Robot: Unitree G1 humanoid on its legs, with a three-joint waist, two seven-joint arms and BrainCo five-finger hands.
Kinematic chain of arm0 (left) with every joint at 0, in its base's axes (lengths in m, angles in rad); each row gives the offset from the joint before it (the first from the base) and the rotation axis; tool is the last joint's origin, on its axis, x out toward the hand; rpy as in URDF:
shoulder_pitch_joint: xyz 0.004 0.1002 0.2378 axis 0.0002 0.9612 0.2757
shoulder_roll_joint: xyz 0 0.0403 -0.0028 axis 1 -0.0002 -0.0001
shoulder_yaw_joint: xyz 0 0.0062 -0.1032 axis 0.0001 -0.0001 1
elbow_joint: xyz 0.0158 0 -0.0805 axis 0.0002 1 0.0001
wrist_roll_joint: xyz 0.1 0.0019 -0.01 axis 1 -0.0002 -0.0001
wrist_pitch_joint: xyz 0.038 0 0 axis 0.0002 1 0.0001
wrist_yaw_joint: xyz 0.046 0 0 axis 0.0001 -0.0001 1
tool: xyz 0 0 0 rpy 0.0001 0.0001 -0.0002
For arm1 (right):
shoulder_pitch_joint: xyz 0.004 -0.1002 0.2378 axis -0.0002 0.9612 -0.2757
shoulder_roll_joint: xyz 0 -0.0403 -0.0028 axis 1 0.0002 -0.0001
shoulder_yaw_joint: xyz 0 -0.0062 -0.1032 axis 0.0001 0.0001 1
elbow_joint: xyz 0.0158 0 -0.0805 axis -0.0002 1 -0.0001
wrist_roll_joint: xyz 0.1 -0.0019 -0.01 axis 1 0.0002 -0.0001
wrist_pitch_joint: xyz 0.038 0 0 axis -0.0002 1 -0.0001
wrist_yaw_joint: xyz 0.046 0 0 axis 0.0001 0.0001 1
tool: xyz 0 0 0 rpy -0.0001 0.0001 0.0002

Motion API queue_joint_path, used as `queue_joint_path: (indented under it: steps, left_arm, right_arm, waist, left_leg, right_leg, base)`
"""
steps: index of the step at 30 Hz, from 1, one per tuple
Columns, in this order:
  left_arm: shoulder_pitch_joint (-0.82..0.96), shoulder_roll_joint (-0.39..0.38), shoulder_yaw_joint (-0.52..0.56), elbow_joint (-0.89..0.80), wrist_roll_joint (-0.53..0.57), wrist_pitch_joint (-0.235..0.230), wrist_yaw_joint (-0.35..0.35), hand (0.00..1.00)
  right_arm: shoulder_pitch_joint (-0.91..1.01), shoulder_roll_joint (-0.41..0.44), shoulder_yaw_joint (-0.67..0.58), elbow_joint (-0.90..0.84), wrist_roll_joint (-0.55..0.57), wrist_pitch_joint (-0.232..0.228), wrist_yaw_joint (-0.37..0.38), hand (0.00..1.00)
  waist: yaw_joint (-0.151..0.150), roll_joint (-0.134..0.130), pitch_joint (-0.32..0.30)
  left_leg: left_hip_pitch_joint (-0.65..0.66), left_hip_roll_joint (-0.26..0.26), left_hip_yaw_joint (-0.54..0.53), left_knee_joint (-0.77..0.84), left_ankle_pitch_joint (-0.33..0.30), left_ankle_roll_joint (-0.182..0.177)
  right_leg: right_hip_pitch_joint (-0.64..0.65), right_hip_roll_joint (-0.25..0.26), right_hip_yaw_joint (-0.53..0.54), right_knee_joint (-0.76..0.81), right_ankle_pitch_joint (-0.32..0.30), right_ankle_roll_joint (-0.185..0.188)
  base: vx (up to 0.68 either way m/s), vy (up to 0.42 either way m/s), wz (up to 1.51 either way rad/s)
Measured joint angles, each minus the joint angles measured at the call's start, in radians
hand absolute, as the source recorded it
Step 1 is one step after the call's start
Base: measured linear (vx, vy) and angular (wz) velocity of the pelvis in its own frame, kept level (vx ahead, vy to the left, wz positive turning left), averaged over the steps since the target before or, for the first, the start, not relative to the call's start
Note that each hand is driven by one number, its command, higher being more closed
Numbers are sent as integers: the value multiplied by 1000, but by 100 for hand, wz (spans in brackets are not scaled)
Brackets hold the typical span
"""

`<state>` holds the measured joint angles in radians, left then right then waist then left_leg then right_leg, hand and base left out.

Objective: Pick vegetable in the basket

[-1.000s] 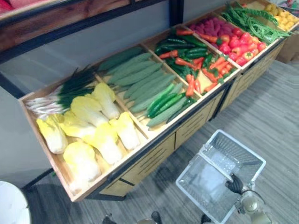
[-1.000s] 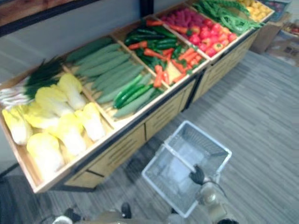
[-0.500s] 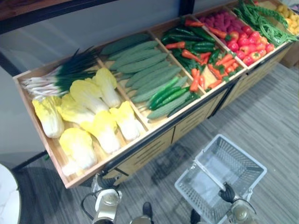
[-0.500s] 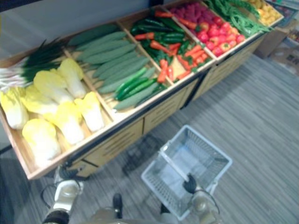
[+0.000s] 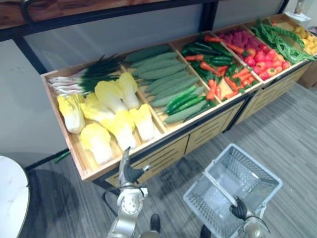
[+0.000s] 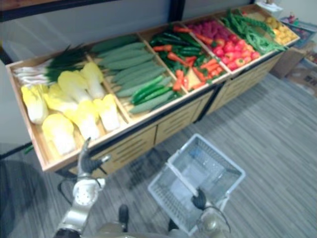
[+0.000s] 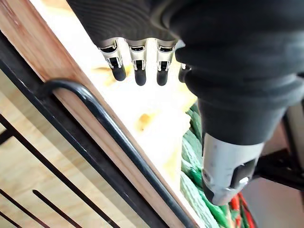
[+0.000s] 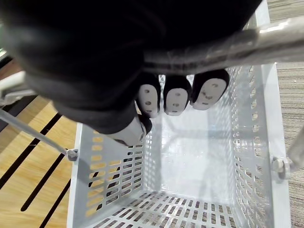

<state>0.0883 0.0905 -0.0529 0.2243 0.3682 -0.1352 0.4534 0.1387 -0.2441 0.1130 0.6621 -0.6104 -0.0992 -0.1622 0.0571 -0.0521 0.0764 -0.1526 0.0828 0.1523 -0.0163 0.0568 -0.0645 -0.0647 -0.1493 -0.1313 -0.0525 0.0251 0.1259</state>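
Note:
A wooden stand holds vegetables in bins: yellow napa cabbages, green onions, long green gourds and cucumbers, carrots with dark peppers. My left hand is raised just in front of the cabbage bin's front edge, open, with straight fingers pointing over the black rail; it holds nothing. My right hand is shut on the handle of a light grey plastic basket, which hangs empty low at the right, in front of the stand.
Further right the stand carries red peppers, green beans and yellow produce. Drawer fronts lie below the bins. A white round tabletop sits at the lower left. Grey plank floor spreads to the right.
The camera has shifted, so the stand sits further right and higher. My left hand has risen toward the cabbage bin's front edge. The right hand keeps its hold on the basket handle.

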Motion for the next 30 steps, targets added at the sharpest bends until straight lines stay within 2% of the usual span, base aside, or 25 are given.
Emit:
queue_joint_path:
  steps: [3,5,7,8,10,14,18,23,26,28,30]
  left_arm:
    - [0,-17,27,-41,-10,-7,18,0]
    - [-9,-45,71,-64,-14,6,71,0]
    - [-40,-72,152,-66,-17,49,142,0]
    - [-49,-72,171,-66,-25,60,157,0]
    - [-70,-88,238,-92,-22,115,231,0]
    - [-96,-88,274,-141,1,149,284,0]
    - [-95,-89,297,-159,1,171,296,0]
    - [-83,-97,295,-255,5,179,297,0]
    - [-82,-101,289,-299,7,179,294,0]
    - [-81,-112,287,-329,7,178,297,0]
    - [-82,-116,287,-336,8,177,312,0]
  right_arm:
    - [14,1,0,0,-1,-1,0,100]
    - [20,10,-12,0,-15,-1,-2,100]
    - [25,17,-18,1,-26,0,-2,100]
    - [26,17,-18,1,-30,0,-2,100]
    - [27,18,-18,0,-50,0,-2,100]
    - [21,19,-16,1,-60,-1,-2,100]
    - [19,19,-5,1,-60,-1,-1,100]
    - [23,21,-2,1,-59,0,6,100]
    - [20,21,-2,1,-60,0,6,100]
    - [-4,21,8,11,-60,4,-1,100]
    - [-19,28,18,22,-59,6,-2,100]
  waist:
    - [1,5,-12]
    - [0,8,-17]
    - [-4,10,-20]
    - [-4,10,-20]
    - [-6,6,-29]
    - [-4,4,-30]
    - [0,-3,-37]
    - [-1,-31,-55]
    - [-3,-43,-60]
    - [-4,-43,-59]
    - [-5,-48,-59]
  left_leg:
    - [0,-1,-3,-1,7,-3]
    - [2,-2,-10,-4,17,10]
    - [12,0,-24,-11,17,11]
    - [18,0,-24,-14,17,11]
    - [24,3,-23,-15,17,10]
    - [25,4,-18,-15,16,9]
    - [38,8,5,-16,6,1]
    - [40,9,24,-22,-5,-7]
    - [66,-3,31,-45,-8,-2]
    - [92,1,46,-52,-5,-7]
    - [106,0,64,-52,-5,-7]
  right_leg:
    - [5,1,-2,-9,12,7]
    - [17,2,-9,-23,16,12]
    - [27,8,-23,-25,16,12]
    - [35,10,-24,-27,16,12]
    - [40,11,-21,-37,16,12]
    - [40,10,-9,-36,16,12]
    - [32,10,20,-27,16,12]
    - [-9,6,38,36,-3,8]
    - [-58,-9,54,153,-53,15]
    - [-110,-10,36,274,-65,0]
    - [-102,-21,-1,249,-68,-7]
  base:
    - [70,-6,2]
    - [90,-19,10]
    - [80,-24,13]
    - [77,-22,3]
    - [73,-25,-5]
    - [20,-9,-5]
    - [-32,11,-20]
    - [-34,21,-13]
    - [-10,32,-12]
    - [-2,8,-24]
    - [-8,5,-31]
